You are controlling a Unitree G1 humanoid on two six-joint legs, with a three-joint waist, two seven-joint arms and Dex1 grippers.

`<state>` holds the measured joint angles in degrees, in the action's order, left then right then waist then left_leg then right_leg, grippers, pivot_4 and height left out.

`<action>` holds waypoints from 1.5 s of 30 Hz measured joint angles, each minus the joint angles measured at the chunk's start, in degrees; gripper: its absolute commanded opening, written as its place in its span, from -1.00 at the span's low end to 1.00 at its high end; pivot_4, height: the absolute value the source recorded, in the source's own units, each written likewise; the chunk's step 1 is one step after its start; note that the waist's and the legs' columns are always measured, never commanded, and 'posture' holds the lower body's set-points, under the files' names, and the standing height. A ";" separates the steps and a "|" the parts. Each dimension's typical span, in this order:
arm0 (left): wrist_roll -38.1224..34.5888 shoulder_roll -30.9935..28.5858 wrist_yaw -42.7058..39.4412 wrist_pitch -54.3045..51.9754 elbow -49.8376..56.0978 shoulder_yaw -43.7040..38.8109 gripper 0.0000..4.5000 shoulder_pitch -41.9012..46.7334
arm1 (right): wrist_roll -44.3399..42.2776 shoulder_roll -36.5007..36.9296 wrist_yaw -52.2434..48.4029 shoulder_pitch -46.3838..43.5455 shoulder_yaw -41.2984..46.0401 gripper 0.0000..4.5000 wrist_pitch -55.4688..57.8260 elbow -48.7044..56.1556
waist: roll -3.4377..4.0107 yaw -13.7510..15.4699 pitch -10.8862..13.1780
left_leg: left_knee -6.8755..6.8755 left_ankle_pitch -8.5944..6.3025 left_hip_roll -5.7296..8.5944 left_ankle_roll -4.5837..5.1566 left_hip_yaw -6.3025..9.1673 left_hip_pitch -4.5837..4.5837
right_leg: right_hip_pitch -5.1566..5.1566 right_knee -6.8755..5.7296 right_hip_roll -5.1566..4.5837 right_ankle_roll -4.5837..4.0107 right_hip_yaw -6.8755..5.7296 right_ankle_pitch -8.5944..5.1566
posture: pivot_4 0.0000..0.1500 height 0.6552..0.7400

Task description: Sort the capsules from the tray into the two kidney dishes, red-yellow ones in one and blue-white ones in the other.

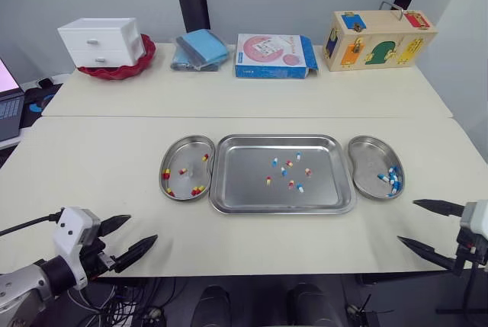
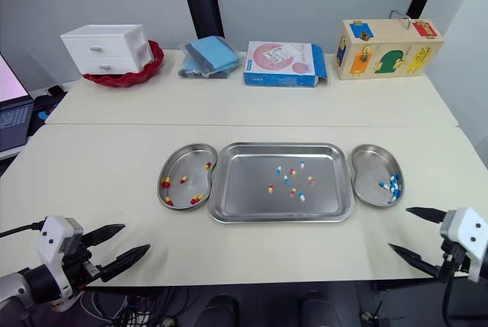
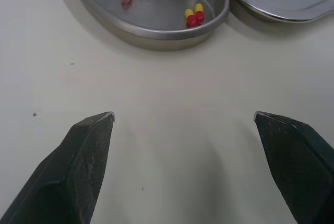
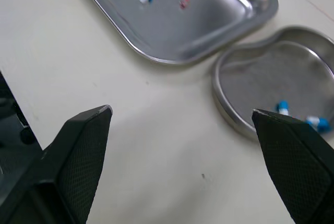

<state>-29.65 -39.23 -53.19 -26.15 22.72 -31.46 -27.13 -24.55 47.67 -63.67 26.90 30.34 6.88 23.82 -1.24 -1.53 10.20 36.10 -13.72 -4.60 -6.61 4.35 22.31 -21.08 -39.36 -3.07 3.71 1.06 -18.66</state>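
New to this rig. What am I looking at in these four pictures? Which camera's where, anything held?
A humanoid robot with two arms, each ending in a two-finger gripper. The two wide pictures come from a stereo camera on its head, looking down over a table. The two close ones come from wrist cameras, looking along each gripper's black fingers. On the table: a steel tray with loose capsules, flanked by two dishes. The left kidney dish holds red-yellow capsules, the right kidney dish blue-white capsules. A drawer unit and a latch box stand behind. The left gripper and right gripper are open, holding nothing.
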 measured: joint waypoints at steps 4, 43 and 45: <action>-0.04 -0.15 -0.39 0.14 -0.14 0.07 0.98 0.03 | -1.64 -2.19 2.76 -1.64 -3.76 1.00 2.04 6.63 | -0.02 0.00 -0.01 | 0.01 0.00 0.01 0.00 0.00 0.01 | 0.00 0.01 -0.01 0.01 0.01 0.01 | 1.00 0.24; 12.54 16.60 13.52 -10.76 -16.48 47.53 0.98 56.38 | 5.15 -13.67 13.73 -0.01 -22.03 1.00 -3.91 7.39 | 0.01 0.98 -0.09 | 0.07 0.02 0.06 0.00 0.07 0.02 | 0.01 -0.03 0.04 0.09 0.02 0.06 | 1.00 0.24; 13.48 16.45 12.41 -10.75 -18.37 48.16 0.98 57.40 | 5.31 -13.84 13.84 0.58 -22.37 1.00 -4.10 7.39 | 0.01 1.07 -0.09 | 0.07 0.02 0.06 0.00 0.07 0.03 | 0.01 -0.02 0.03 0.09 0.02 0.06 | 1.00 0.24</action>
<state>-16.17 -22.78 -40.78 -36.91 4.34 16.69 30.27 -19.24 33.84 -49.83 27.49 7.97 2.78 31.22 -1.24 -0.46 10.11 36.17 -13.69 -4.54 -6.61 4.42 22.34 -21.07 -39.37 -3.04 3.80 1.07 -18.61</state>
